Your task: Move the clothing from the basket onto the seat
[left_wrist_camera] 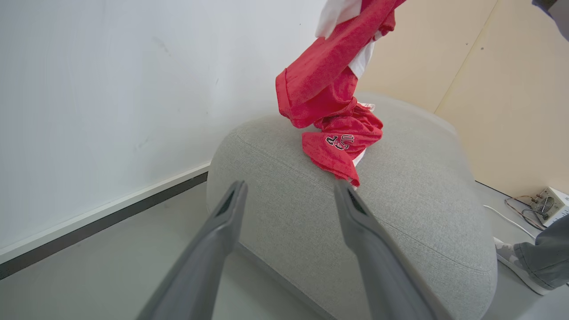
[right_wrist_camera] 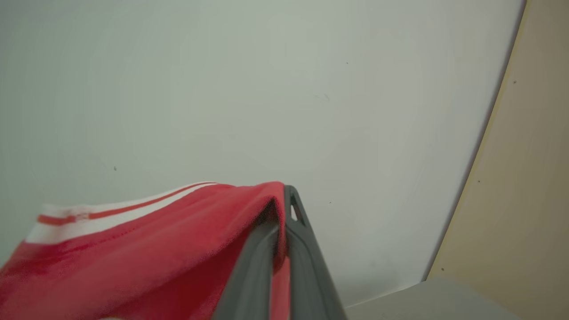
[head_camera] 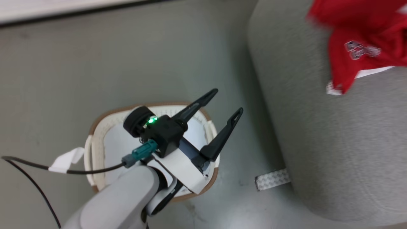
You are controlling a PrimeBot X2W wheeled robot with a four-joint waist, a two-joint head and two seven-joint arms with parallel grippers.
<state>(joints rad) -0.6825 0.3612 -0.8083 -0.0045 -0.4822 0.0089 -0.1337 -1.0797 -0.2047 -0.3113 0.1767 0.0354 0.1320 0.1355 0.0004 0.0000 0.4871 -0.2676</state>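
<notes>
Red clothing [left_wrist_camera: 331,84] with white trim hangs from above, and its lower end with a dark number rests on the rounded arm of the grey seat [left_wrist_camera: 400,200]. In the right wrist view my right gripper [right_wrist_camera: 284,198] is shut on a fold of the clothing [right_wrist_camera: 146,253], whose striped cuff shows at the left. In the head view the clothing [head_camera: 359,35] is a red blur over the seat [head_camera: 337,136]. My left gripper [head_camera: 228,101] is open with nothing in it, hovering over the white basket [head_camera: 105,116] and pointing toward the seat. Its fingers [left_wrist_camera: 231,202] frame the seat's arm.
A pale flat pad [head_camera: 116,149] lies in the basket's bottom. A black cable with a white tag [head_camera: 66,159] runs over the floor at the left. A silver strip [head_camera: 272,179] lies by the seat's base. A person's shoe [left_wrist_camera: 520,266] and a small box [left_wrist_camera: 549,204] are beyond the seat.
</notes>
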